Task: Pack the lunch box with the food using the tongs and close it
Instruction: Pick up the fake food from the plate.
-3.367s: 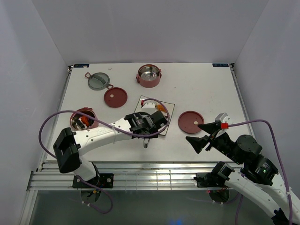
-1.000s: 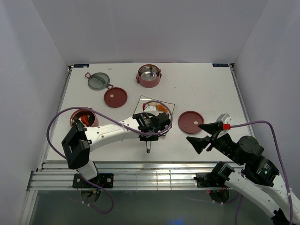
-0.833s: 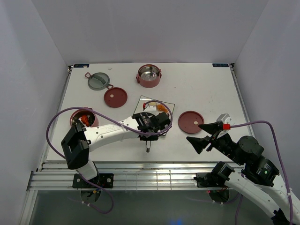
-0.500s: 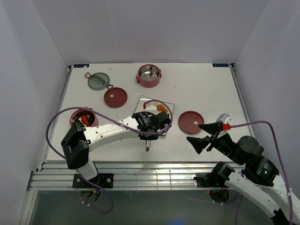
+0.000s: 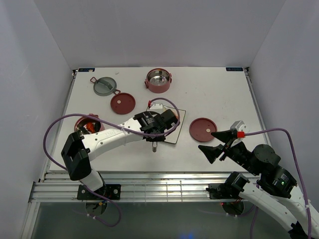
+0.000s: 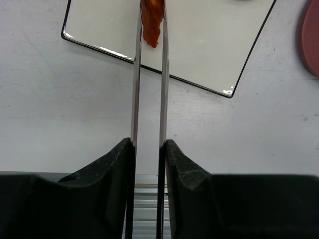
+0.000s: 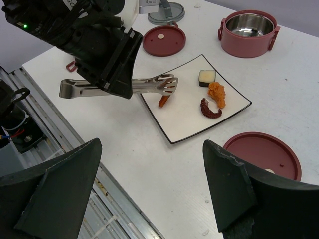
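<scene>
**Figure. Picking a piece off the plate with the tongs.** The left claw (image 6: 148,147) was clamped on the tongs (image 6: 135,74). The tips of the tongs pinched an orange-brown strip of food (image 6: 152,20) over the near edge of the square plate (image 6: 199,45). Whether the strip had cleared the plate could not be told.

Three more pieces lay on the plate:
- a white-topped block (image 7: 207,76)
- a fried orange lump (image 7: 217,93)
- a dark red curl (image 7: 210,108)

The right claw (image 7: 149,186) hung with its jaws wide apart and empty at the lower right of the top view, near one red lid (image 5: 203,129).

One bowl (image 5: 79,123), at centre left of the top view, showed something orange inside. The other bowl (image 5: 159,80) stood at upper centre.

To do this step well, the squeeze should probably be held even, since the strip is thin and could twist out. A straight lift before any sideways travel seems best, with release only once the tips are over a bowl's steel inside.
</scene>
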You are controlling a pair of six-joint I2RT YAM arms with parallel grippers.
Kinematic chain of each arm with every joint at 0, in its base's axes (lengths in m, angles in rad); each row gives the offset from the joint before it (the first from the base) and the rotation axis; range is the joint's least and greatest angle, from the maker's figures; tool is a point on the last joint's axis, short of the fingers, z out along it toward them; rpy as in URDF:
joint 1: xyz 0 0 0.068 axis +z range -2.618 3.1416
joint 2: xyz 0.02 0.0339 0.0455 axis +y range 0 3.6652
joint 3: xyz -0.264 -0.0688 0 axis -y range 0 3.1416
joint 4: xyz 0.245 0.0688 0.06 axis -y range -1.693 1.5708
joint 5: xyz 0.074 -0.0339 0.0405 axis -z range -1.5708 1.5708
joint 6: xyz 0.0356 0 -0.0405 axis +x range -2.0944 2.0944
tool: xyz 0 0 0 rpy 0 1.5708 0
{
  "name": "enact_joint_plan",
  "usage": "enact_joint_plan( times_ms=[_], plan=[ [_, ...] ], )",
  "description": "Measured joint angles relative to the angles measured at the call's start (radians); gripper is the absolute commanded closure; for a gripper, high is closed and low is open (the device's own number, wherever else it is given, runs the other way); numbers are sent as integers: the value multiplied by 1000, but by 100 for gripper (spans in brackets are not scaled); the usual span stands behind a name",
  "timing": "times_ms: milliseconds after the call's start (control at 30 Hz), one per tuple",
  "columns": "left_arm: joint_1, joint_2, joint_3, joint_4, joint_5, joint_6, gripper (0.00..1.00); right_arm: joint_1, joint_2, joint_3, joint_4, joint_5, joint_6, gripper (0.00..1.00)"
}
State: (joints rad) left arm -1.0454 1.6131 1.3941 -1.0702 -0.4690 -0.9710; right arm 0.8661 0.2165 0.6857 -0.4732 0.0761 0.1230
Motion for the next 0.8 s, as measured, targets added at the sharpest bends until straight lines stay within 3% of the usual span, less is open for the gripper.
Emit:
enact_joint_plan(
  times_ms=[167,533,800],
  plan=[
    [13,-10,0,-2,-5,9,64,0,0,0,0,0,0,12],
    [13,-10,0,1,-5,30,100,2,0,0,0,0,0,12],
    [13,-14,27,0,-1,50,100,6,0,0,0,1,0,12]
  ],
)
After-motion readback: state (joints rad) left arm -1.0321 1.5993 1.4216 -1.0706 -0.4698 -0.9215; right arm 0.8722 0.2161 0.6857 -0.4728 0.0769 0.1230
